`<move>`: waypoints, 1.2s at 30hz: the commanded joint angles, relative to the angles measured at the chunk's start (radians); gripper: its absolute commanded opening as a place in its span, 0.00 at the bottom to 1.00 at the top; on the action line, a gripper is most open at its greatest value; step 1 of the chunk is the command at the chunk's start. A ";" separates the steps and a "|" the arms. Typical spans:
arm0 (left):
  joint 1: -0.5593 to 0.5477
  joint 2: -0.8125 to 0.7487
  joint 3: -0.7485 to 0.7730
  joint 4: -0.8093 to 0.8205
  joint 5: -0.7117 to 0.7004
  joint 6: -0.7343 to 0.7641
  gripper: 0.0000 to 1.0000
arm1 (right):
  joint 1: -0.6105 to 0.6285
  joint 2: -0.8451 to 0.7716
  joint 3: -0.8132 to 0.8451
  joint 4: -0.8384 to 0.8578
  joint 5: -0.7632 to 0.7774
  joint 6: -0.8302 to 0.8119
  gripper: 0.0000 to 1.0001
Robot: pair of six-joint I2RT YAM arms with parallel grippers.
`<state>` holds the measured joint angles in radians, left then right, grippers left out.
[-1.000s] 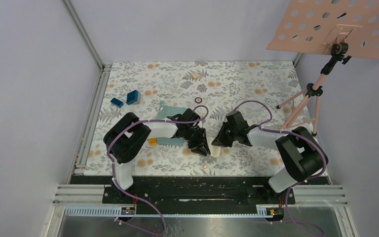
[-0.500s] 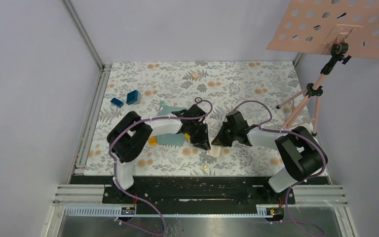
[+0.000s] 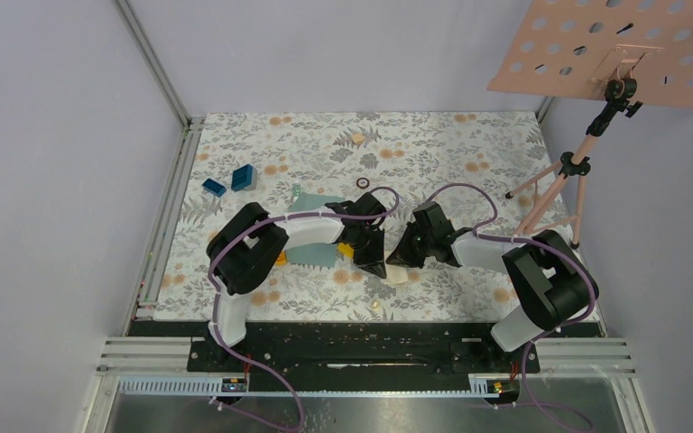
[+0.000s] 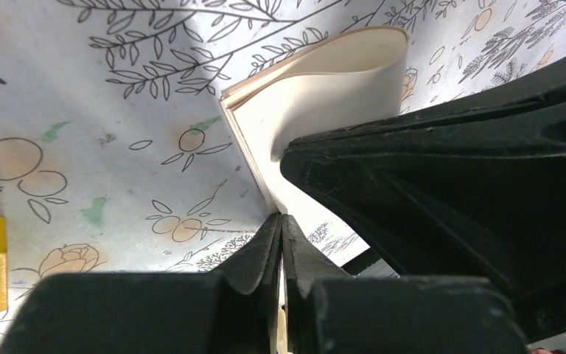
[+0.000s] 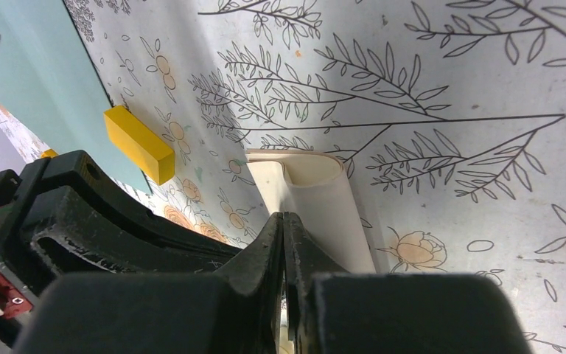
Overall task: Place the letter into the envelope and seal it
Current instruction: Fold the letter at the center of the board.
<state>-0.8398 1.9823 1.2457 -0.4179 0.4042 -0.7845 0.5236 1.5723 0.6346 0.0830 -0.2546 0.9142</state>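
Cream paper shows as a small patch on the floral worktop [image 3: 469, 135] from overhead. It is the letter [image 3: 400, 274], near the six o'clock edge, with both arms bent over it. The left pincer [image 3: 374, 265] reaches in from nine o'clock and the right pincer [image 3: 396, 260] from three, their tips nearly meeting. The envelope [image 3: 309, 205] lies at ten o'clock of the letter, apart from it and partly under the left arm.

From the left wrist, the letter [image 4: 324, 96] is curled over on itself, its loop at twelve o'clock. Its lower edge runs into the seam of the left pincer [image 4: 281, 221], which is clenched on it; a cream sliver shows between the fingers.

From the right wrist, the right pincer [image 5: 283, 219] looks likewise clamped on the curled letter [image 5: 315, 193]. The envelope [image 5: 37, 81] is at ten o'clock, with a yellow block [image 5: 138, 144] between them.

With two grips on one thin sheet, any pull in opposite directions could tear or crease it. If one side lets go, the curl may spring flat. The left arm could also drag the envelope askew.
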 commanded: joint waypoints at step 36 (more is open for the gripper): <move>0.011 -0.104 -0.243 0.554 0.061 -0.230 0.00 | 0.005 0.009 -0.021 -0.036 0.043 -0.022 0.01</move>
<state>-0.8276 1.8347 0.9905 0.0307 0.4271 -0.9844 0.5232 1.5719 0.6327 0.0879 -0.2531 0.9131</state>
